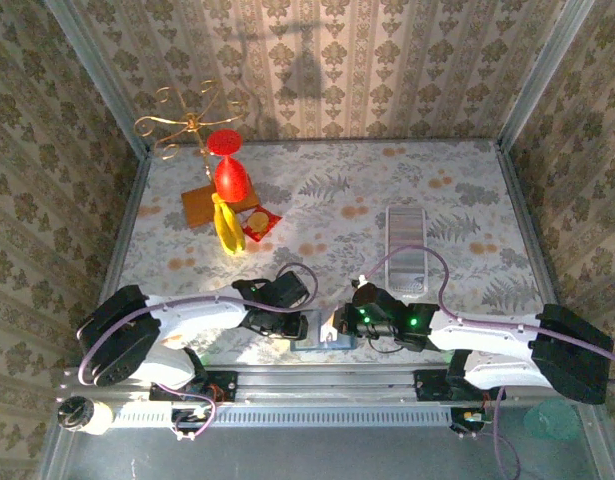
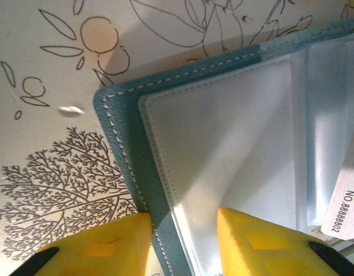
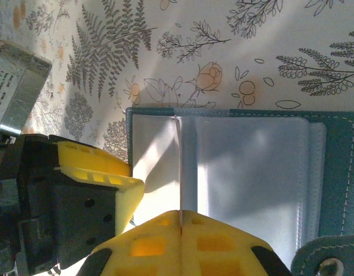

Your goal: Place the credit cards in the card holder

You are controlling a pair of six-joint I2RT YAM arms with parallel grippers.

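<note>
While open, stitched teal card holder [image 3: 339, 172]: left tool [image 2: 181, 223] ajar, right tool [image 3: 181, 217] tight on card.

1 card holder [image 2: 130, 167], 1 banana [image 1: 227, 228], 1 red goblet [image 1: 228, 165], 1 grater [image 1: 407, 250], 1 gold wire stand [image 1: 187, 125], 1 red packet [image 1: 260, 222]

Floral table [image 1: 337, 200] carries open teal card holder [image 3: 246, 172]
</note>
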